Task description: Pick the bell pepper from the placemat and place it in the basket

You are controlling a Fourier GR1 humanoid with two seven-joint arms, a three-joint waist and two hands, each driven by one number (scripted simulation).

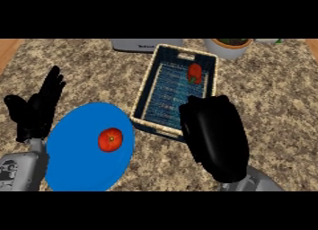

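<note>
— What lies in the basket point(148, 83)?
— A red bell pepper point(195, 73), near its far end; the right hand point(214, 134) hangs over the near rim.
— And the blue placemat point(75, 157)?
— A round red thing point(110, 139), perhaps a tomato. The left hand point(36, 110) rests open beside it.

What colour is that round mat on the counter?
Bright blue. The placemat shows best in the head view, with a red item resting on it.

Looks like a kitchen: speckled granite counter point(274, 103) with wood trim, blue placemat point(82, 152), woven basket point(143, 85), potted plant point(229, 46), some appliance point(143, 45) at the back.
</note>
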